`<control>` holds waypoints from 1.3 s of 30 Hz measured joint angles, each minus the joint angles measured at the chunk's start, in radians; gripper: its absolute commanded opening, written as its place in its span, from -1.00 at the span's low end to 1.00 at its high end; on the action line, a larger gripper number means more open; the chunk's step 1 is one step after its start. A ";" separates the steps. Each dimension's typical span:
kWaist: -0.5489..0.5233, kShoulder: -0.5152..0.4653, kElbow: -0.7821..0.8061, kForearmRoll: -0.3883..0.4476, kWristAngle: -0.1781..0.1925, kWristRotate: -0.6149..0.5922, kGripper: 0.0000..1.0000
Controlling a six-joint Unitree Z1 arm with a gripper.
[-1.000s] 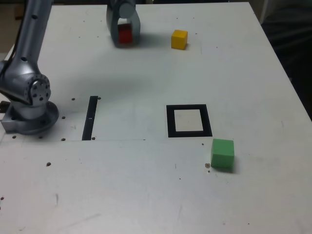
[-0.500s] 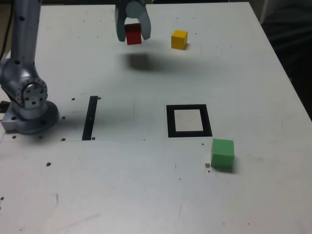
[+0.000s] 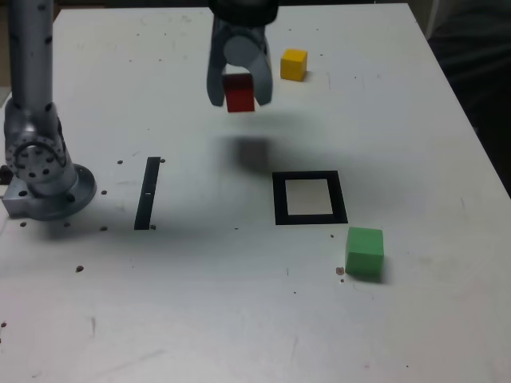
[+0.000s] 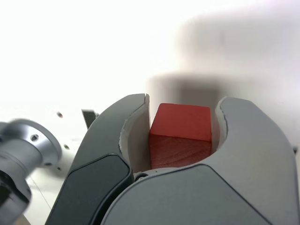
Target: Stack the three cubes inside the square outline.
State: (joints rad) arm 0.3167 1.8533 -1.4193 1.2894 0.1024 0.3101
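Exterior view: the tool (image 3: 240, 89), gripping the red cube (image 3: 239, 93), has swung nearer the square (image 3: 281, 199), now around its ten o'clock. Yellow (image 3: 294, 65) waits near twelve, green (image 3: 365, 252) at five; placing red seems next.

Dark drapery (image 3: 475, 72) beside a pale table (image 3: 200, 311).

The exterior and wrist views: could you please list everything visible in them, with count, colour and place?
Cube: one, red, held between the fingers above the table
Cube: one, yellow, on the table's far part
Cube: one, green, near the outline's corner
Square outline: one, black with pale centre, on the table
Strip: one, black, left of the outline in the exterior view
Table: one, whitish, under everything
Gripper: one, grey, shut on the red cube
Arm: one, grey, exterior view's left
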 measured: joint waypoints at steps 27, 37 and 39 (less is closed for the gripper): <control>-0.305 0.138 -0.095 -0.031 -0.155 -0.216 -0.48; -0.306 0.211 -0.112 -0.067 -0.165 -0.216 -0.48; -0.306 0.215 -0.113 -0.069 -0.166 -0.216 -0.48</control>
State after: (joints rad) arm 0.0103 2.0682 -1.5322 1.2205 -0.0634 0.0946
